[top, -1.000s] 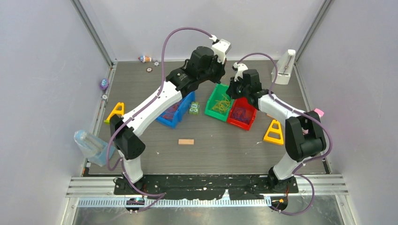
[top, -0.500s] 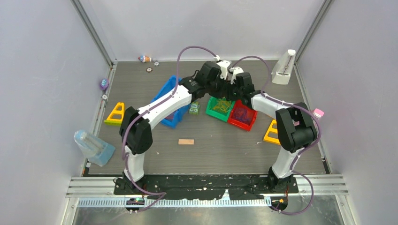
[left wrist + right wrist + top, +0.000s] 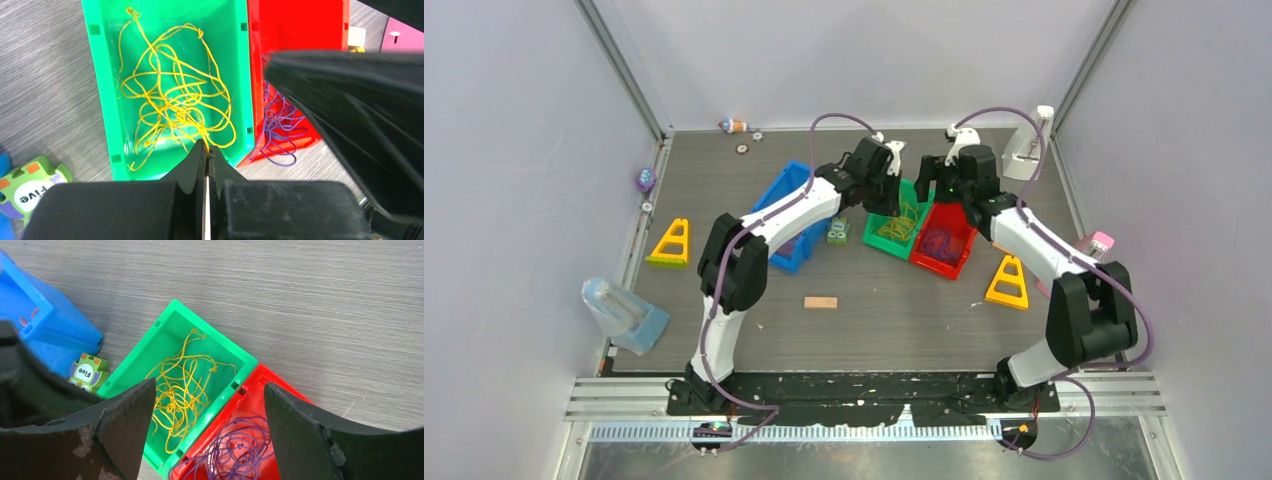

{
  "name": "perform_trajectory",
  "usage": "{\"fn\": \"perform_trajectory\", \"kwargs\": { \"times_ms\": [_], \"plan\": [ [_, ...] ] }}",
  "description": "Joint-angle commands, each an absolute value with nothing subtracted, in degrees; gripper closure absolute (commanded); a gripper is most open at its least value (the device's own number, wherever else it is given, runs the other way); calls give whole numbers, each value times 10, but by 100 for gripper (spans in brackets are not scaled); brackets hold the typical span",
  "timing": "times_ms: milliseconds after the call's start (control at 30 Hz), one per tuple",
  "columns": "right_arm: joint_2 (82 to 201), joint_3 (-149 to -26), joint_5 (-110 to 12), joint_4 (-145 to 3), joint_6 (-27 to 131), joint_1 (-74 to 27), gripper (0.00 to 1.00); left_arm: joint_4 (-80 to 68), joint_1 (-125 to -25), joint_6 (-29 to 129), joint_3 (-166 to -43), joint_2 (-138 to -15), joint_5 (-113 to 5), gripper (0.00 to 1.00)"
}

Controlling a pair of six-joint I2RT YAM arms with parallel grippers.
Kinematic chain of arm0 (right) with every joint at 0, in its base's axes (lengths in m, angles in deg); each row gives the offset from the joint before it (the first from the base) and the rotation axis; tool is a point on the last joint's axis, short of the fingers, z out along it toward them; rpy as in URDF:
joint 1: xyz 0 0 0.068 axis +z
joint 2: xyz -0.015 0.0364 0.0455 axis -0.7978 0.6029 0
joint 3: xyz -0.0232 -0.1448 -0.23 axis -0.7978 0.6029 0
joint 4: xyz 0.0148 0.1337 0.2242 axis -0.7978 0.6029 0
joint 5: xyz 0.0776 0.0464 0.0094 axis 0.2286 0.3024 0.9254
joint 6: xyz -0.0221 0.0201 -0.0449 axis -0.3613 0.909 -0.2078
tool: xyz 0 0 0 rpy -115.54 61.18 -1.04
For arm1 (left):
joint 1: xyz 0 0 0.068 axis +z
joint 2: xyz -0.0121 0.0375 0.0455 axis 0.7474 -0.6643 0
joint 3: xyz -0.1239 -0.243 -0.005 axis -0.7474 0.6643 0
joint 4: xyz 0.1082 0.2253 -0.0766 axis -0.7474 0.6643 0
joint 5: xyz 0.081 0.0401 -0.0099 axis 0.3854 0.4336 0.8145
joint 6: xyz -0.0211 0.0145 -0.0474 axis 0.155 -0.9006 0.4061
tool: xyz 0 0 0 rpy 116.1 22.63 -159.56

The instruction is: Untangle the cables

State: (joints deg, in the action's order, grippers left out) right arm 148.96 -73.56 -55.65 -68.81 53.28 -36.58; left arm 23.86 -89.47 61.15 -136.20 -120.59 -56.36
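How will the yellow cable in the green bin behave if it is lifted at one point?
The yellow cable is probably floppy: it lies in loose, irregular loops. It looks light, being a very thin strand. Pulled at one point, it may rise as a clump, because its loops cross many times inside the green bin.

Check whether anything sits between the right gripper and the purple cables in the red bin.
Nothing visible does. The right gripper hangs open above the red bin, purple cables bare below it; the left gripper is off over the green bin.
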Motion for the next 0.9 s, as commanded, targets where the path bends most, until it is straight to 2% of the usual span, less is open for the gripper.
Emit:
{"fn": "perform_trajectory", "kwargs": {
  "times_ms": [0, 267, 467, 733, 867],
  "plan": [
    [1434, -707, -564, -691, 550, -376, 15, 247, -892, 633, -1420, -1240, -580, 100],
    [1343, -659, -566, -673, 586, -393, 15, 360, -897, 670, -1538, -1346, -559, 100],
    [1295, -615, -642, -577, 653, -400, 12, 351, -900, 675, -1528, -1352, -555, 98],
    [1187, -523, -667, -533, 724, -412, 8, 363, -908, 647, -1552, -1341, -533, 66],
    [1141, -488, -716, -514, 746, -414, 7, 372, -912, 625, -1550, -1309, -510, 61]
  ]
}}
